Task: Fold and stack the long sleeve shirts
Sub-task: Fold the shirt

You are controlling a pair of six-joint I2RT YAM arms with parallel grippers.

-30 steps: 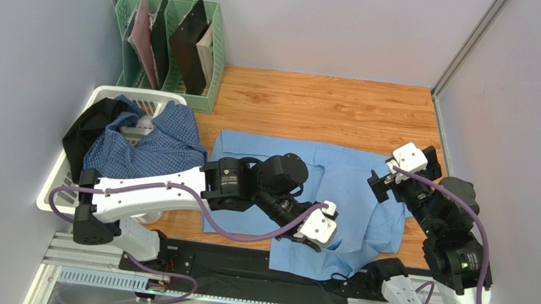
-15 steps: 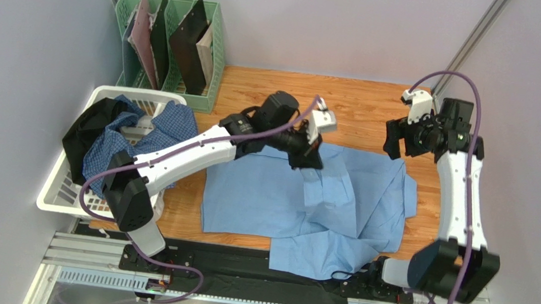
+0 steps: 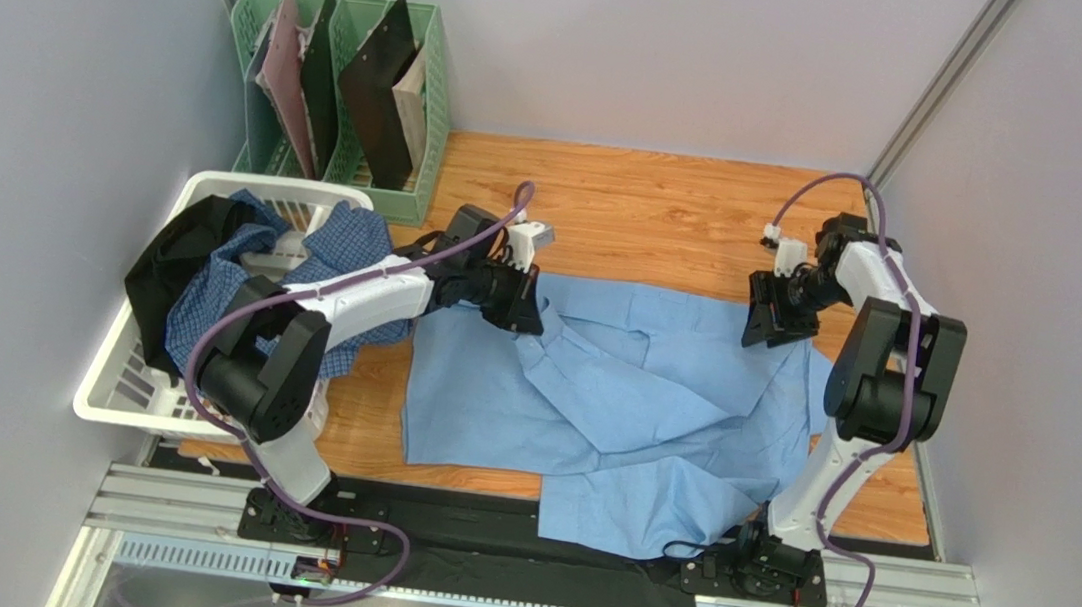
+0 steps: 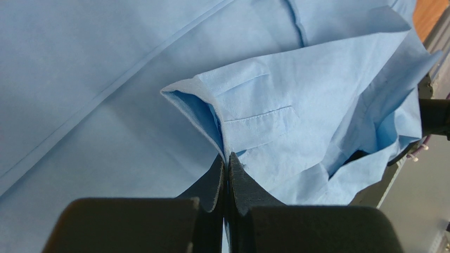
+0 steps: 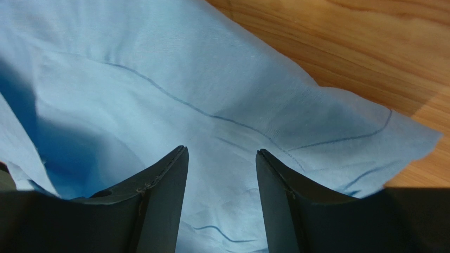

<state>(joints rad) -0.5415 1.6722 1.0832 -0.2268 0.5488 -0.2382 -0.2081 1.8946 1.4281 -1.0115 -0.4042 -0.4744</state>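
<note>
At the left edge of the bench (image 3: 663, 211), a white laundry basket (image 3: 131, 384) holds the blue-and-white checked shirt (image 3: 339, 275), bunched up beside a black garment (image 3: 182, 259). Behind the basket stands a green file rack (image 3: 434, 112) with dark boards in its slots.

The light blue shirt (image 3: 642, 405) lies spread over the middle of the bench, rumpled, with its near edge hanging over the front rail. The left end effector (image 3: 514, 304) sits over the shirt's left part. In the wrist view its jaws are pressed fully together, pinching a stitched fold of the light blue cloth (image 4: 253, 105) between the fingertips (image 4: 216, 182).

The right end effector (image 3: 769, 322) is at the shirt's far right edge. Its fingers (image 5: 163, 190) stand partly apart with nothing clamped between them. Only blue cloth shows in the gap, and whether the tips touch the cloth cannot be told.
</note>
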